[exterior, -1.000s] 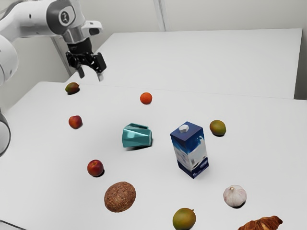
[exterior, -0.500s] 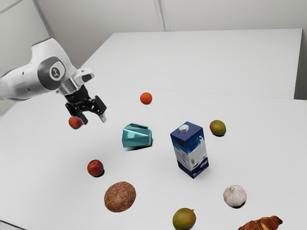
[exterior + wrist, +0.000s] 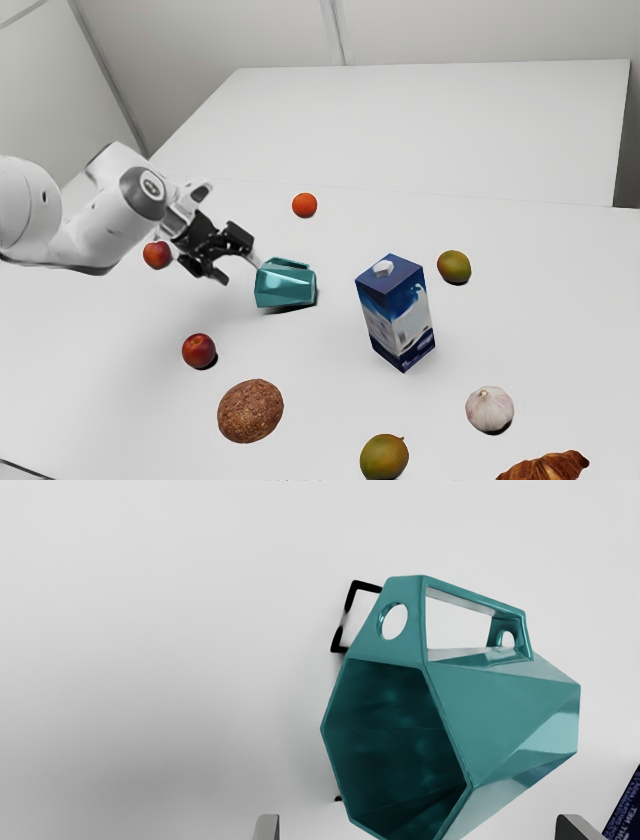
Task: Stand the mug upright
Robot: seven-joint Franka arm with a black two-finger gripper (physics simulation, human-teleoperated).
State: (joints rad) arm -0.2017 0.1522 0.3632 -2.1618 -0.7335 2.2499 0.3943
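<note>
Swinging in from the exterior view's left, the black two-finger gripper [image 3: 240, 272] now reaches the open mouth of the glossy teal faceted mug [image 3: 285, 286], fingers spread; whether one touches the rim is hard to tell. The mug still lies sideways on the white counter [image 3: 540, 310], so righting it remains.

Side camera looks down across the table [image 3: 560, 310]; wrist camera, closer, shares the mug [image 3: 475, 715].
</note>
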